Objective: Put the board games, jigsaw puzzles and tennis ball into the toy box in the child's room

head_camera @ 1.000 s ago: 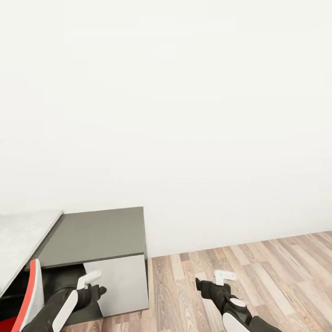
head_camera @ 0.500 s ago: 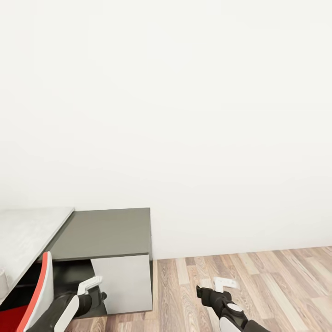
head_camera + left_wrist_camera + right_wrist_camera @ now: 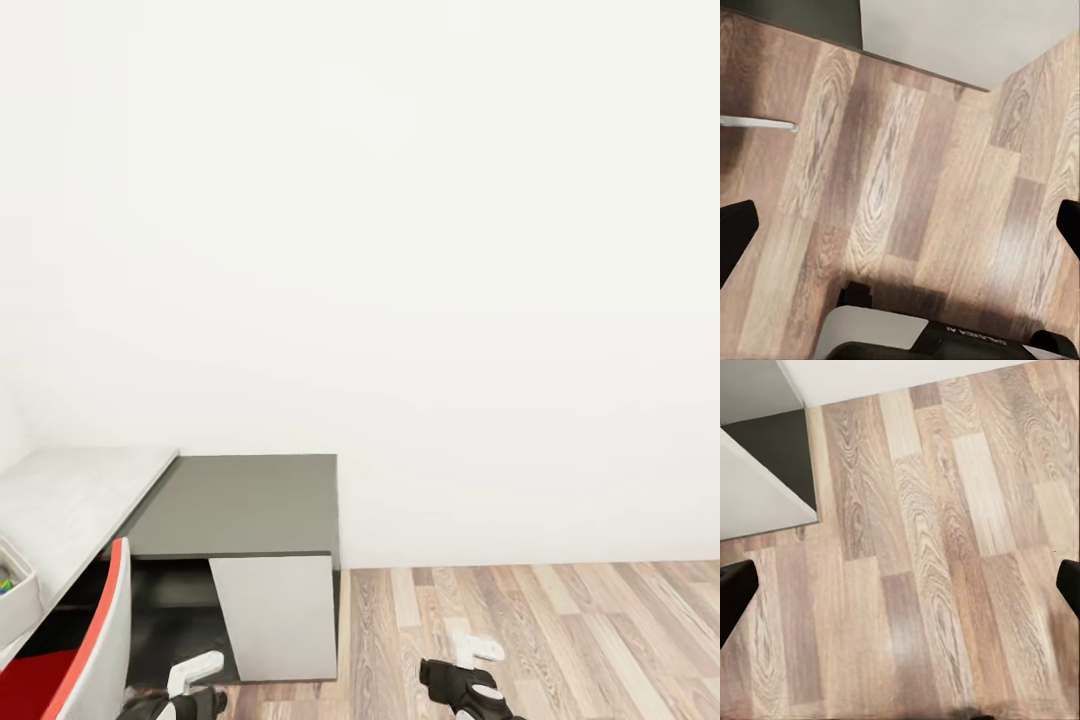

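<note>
Both grippers hang low over the wood floor point(image 3: 945, 585) with their fingers spread wide and holding nothing: the left gripper point(image 3: 195, 685) is just in front of the grey cabinet point(image 3: 240, 505), the right gripper point(image 3: 465, 665) well to its right. The table point(image 3: 70, 495) joins the cabinet's left side, and the toy box point(image 3: 18, 600) stands at the table's near left edge, beside a red-and-white chair point(image 3: 85, 650).
</note>
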